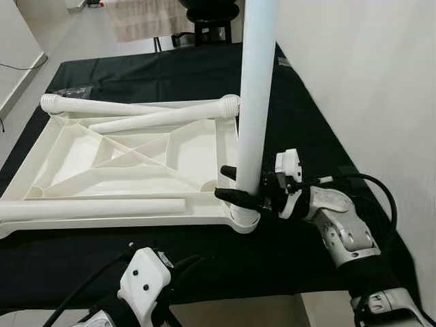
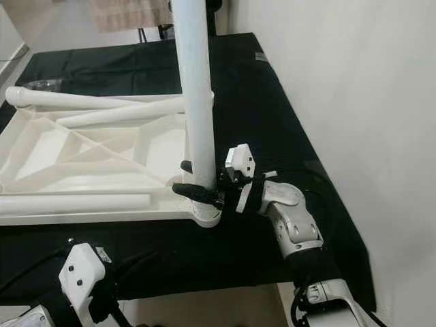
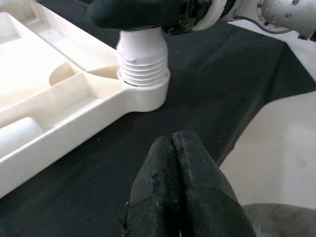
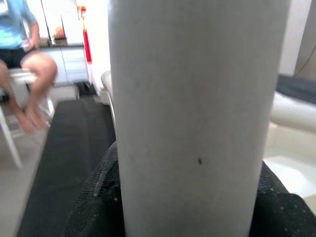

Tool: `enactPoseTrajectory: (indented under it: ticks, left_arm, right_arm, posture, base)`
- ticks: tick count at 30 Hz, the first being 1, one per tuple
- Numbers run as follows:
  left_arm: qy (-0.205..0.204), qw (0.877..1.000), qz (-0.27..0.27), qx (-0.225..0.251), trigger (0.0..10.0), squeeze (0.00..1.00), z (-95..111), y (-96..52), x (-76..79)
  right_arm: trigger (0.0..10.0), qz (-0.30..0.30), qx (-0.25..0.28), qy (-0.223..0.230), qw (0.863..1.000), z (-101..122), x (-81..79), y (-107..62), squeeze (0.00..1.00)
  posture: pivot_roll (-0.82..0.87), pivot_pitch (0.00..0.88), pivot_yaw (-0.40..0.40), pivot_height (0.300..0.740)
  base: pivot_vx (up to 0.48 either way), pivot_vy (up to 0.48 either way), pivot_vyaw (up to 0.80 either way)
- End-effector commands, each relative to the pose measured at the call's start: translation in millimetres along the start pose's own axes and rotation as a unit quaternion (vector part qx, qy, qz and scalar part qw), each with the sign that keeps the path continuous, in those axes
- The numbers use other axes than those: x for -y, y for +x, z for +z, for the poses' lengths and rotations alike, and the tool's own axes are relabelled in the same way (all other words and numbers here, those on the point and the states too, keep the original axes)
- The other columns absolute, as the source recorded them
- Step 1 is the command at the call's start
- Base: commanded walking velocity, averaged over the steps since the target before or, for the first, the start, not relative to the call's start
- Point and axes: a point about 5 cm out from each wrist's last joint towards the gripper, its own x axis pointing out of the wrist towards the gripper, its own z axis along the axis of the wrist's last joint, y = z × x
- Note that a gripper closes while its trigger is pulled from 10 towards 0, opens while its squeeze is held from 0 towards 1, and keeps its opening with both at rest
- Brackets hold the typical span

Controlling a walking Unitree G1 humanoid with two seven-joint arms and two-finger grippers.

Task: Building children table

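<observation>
Left eye view: my right gripper [image 1: 240, 185], centre-right of frame, is clamped on the upright table leg [image 1: 255, 102] just above its corner socket in the white tabletop [image 1: 136, 163] — inverted on the black cloth [image 1: 300, 122].

Left wrist view: my left gripper [image 3: 174, 163], fingers pressed together and empty, sits bottom centre, near that socket.

Right wrist view: the leg stands between my fingers [image 4: 96, 197].
</observation>
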Motion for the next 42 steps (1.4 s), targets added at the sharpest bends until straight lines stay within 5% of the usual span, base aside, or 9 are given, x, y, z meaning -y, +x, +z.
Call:
enactPoseTrajectory:
  ticks: [1, 11, 23, 31, 42]
  left_arm:
    - [0.004, 1.0, -0.003, -0.013, 10.0, 0.0, -0.9, -3.1, 1.8]
    - [0.004, 1.0, -0.006, -0.021, 10.0, 0.0, 0.5, -8.3, 3.4]
    - [0.002, 1.0, -0.009, -0.027, 10.0, 0.0, 0.6, -9.9, 2.9]
    - [0.002, 1.0, -0.007, -0.026, 10.0, 0.0, 1.2, -7.1, 2.8]
    - [0.001, 1.0, -0.008, -0.023, 10.0, 0.0, 2.0, -4.1, 3.1]
  right_arm:
    - [10.0, -0.029, -0.049, 0.008, 0.998, -19.7, -1.9, -8.9, 0.0]
    - [10.0, -0.016, -0.062, -0.071, 0.995, -19.0, -12.4, -11.5, 0.0]
    - [10.0, -0.082, -0.088, 0.036, 0.992, -30.4, 3.5, -10.4, 0.0]
    - [10.0, -0.22, -0.113, 0.135, 0.96, -38.7, 29.2, -13.3, 0.0]
    - [10.0, -0.277, -0.106, 0.161, 0.941, -42.6, 26.7, -13.3, 0.0]
  posture:
    - [0.09, 0.271, 0.026, 0.74]
    - [0.1, 0.293, 0.04, 0.74]
    - [0.1, 0.304, 0.04, 0.74]
    - [0.1, 0.304, 0.035, 0.74]
    - [0.08, 0.301, 0.029, 0.74]
  base:
    - [0.0, 0.0, 0.0]
    - [0.0, 0.0, 0.0]
    - [0.0, 0.0, 0.0]
    - [0.0, 0.0, 0.0]
    - [0.0, 0.0, 0.0]
